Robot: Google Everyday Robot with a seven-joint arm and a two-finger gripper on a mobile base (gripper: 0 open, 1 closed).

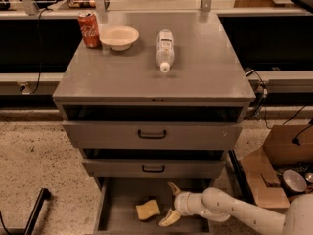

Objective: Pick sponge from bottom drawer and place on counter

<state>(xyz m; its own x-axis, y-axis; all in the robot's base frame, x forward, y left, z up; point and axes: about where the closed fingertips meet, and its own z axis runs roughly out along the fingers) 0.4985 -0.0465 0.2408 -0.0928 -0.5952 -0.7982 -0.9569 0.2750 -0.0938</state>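
- A dark bar (pixel 37 207) is leaning across the speckled floor at the cabinet's 8 o'clock.
- A red can (pixel 89 29) is standing upright on the counter (pixel 146 80) near its far left corner.
- A pale bowl (pixel 119 37) is sitting at the can's 3 o'clock, just beside it, mouth upward.
- The bottom drawer (pixel 103 207) is standing pulled out below the two upper drawers, its grey floor showing.
- The sponge (pixel 147 210) is lying on that floor, roughly mid-width, at 6 o'clock from the middle drawer's handle (pixel 153 169).
- A clear bottle (pixel 165 50) is lying on its side on the counter, at the bowl's 3 o'clock and apart from it, its cap pointing toward 6 o'clock.
- The gripper (pixel 167 204) is hovering inside the bottom drawer at the sponge's 3 o'clock, just beside it. Its two cream fingers are spreading wide, one toward 12 o'clock and one toward 6 o'clock, and are holding nothing. Whether the lower fingertip is touching the sponge cannot be told.
- The white arm (pixel 234 212) is reaching in from the picture's 4 o'clock corner, crossing the drawer's right wall.
- A cardboard box (pixel 274 173) is sitting open on the floor at the cabinet's 4 o'clock, beyond the arm.
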